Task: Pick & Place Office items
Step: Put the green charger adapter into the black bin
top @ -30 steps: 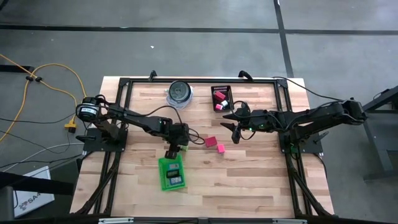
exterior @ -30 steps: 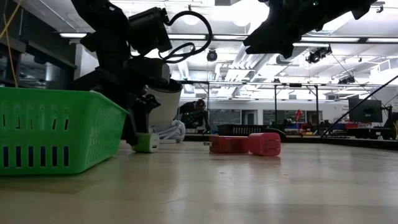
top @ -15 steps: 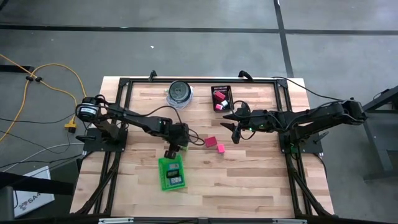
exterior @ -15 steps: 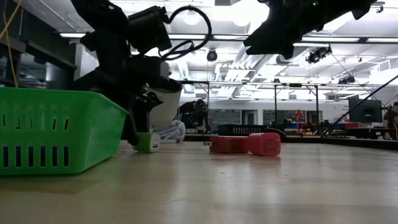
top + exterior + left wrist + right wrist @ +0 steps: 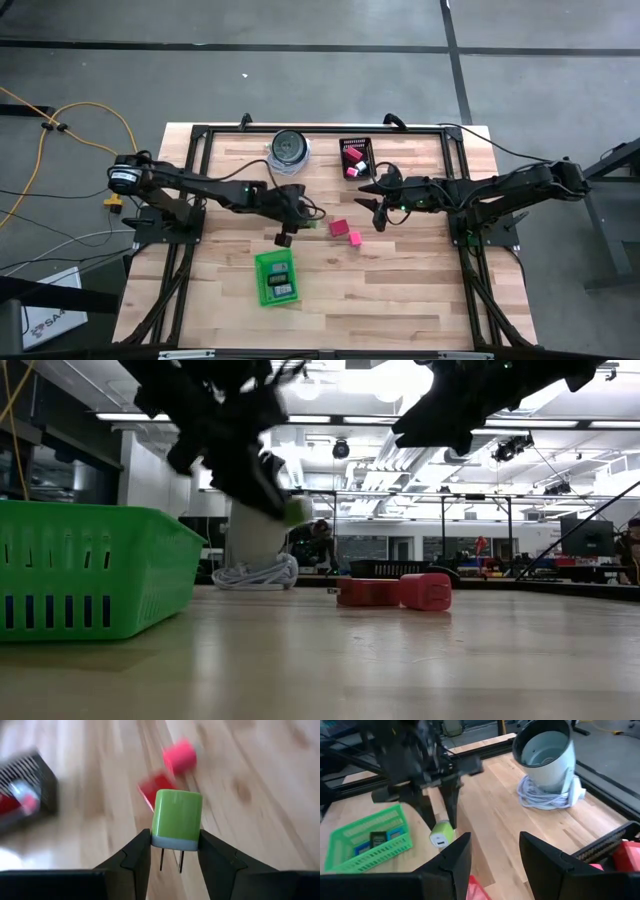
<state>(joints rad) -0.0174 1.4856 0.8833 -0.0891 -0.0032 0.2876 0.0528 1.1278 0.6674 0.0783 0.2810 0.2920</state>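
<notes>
Two dark claws are seen above the wooden desk. The left claw is closed narrowly on a small green plastic charger plug, whose white base and two metal prongs point back between the fingers. The plug is carried clear of the desk, just beside the green slotted plastic tray on the side toward the red and pink blocks. It is gripped by its flat sides, probably so that it can be passed cleanly to the right claw. In that tray a few small blue and dark pieces are already laid.

The red block and the pink block lie touching or nearly so, a little farther from the tray than the plug, and look likely to be collected next. The right claw is held partly open and empty, near the blocks on the side away from the tray, apparently waiting. A black mesh box holding red and pink pieces and a round clear-and-dark container with a coiled white cable stand well apart from the tray, at the far edge of the desk.

No brand, label or writing can be read on any item.
</notes>
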